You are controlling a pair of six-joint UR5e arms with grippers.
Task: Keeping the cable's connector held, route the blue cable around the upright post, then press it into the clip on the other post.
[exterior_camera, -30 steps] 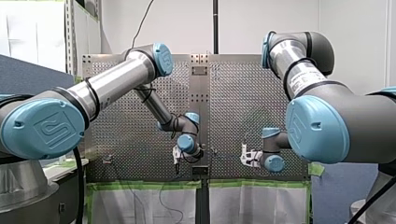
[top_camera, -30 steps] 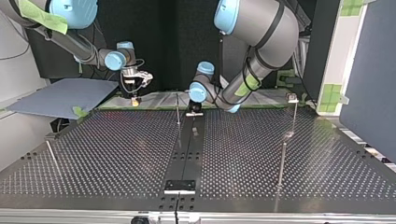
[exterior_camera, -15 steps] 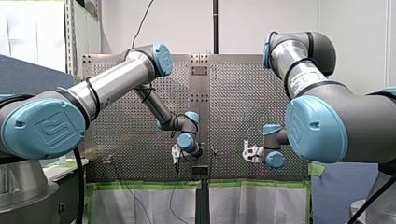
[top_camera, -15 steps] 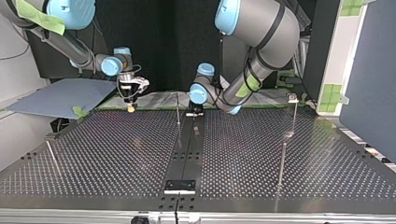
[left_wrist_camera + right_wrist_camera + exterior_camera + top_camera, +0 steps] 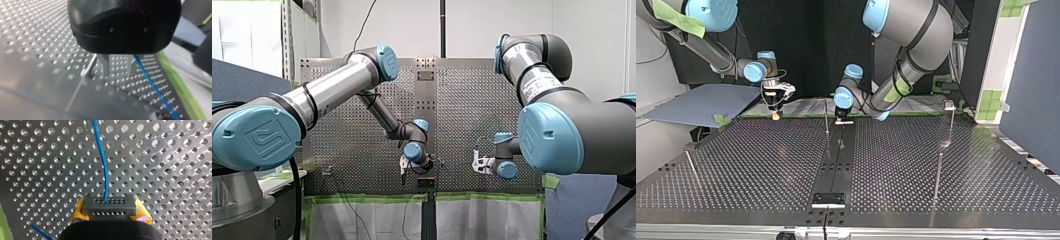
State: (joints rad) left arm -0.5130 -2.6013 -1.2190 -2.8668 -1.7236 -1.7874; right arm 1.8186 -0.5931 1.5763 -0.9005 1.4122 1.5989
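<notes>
Two-sided clamp on the dark connector [image 5: 109, 207] by the yellow pads [image 5: 78, 212] of my right tool [image 5: 775, 116], in front of the upright perforated panel [image 5: 761, 165] at the top view's left. From its face, blue cable [image 5: 103, 170] ahead across the holes. At my left tool [image 5: 118, 75], metal fingers [image 5: 106, 66] narrowly apart, panel showing through the gap; cable along the outside of one finger, thin upright post [image 5: 83, 80] just beside the other. Second post [image 5: 951, 125], small fitting on top, well apart at the top view's right.

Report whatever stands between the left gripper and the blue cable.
Nothing visible does. The blue cable runs beside the fingers of my left gripper, outside their gap; the post stands at their other side.
</notes>
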